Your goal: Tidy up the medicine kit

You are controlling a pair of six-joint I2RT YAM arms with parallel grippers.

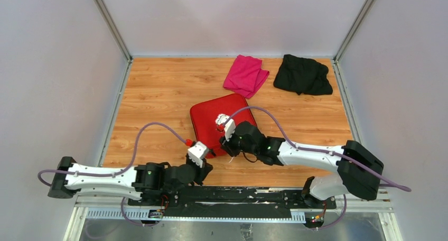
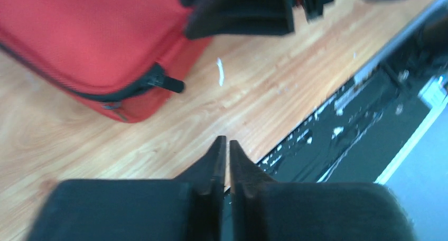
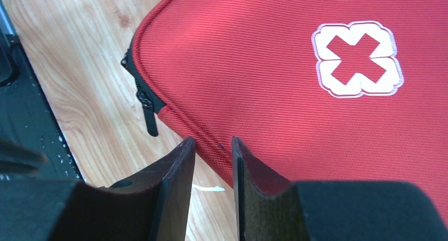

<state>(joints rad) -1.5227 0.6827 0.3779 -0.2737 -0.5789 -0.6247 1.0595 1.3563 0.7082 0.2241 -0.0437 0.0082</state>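
The red medicine kit [image 1: 210, 119] lies zipped shut at the middle of the table, its white cross emblem [image 3: 356, 58] facing up. Its black zip pull [image 3: 149, 119] hangs at the near corner and also shows in the left wrist view [image 2: 169, 84]. My right gripper [image 1: 225, 141] hovers over the kit's near edge [image 3: 211, 140] with its jaws a narrow gap apart and nothing between them. My left gripper [image 1: 209, 165] is shut and empty, low over the bare wood [image 2: 227, 140] just in front of the kit's near corner [image 2: 95, 45].
A folded pink cloth [image 1: 245, 75] and a crumpled black cloth [image 1: 303, 74] lie at the back of the table. A small white scrap [image 2: 220, 72] lies on the wood by the kit. The black base rail [image 1: 238, 194] runs along the near edge.
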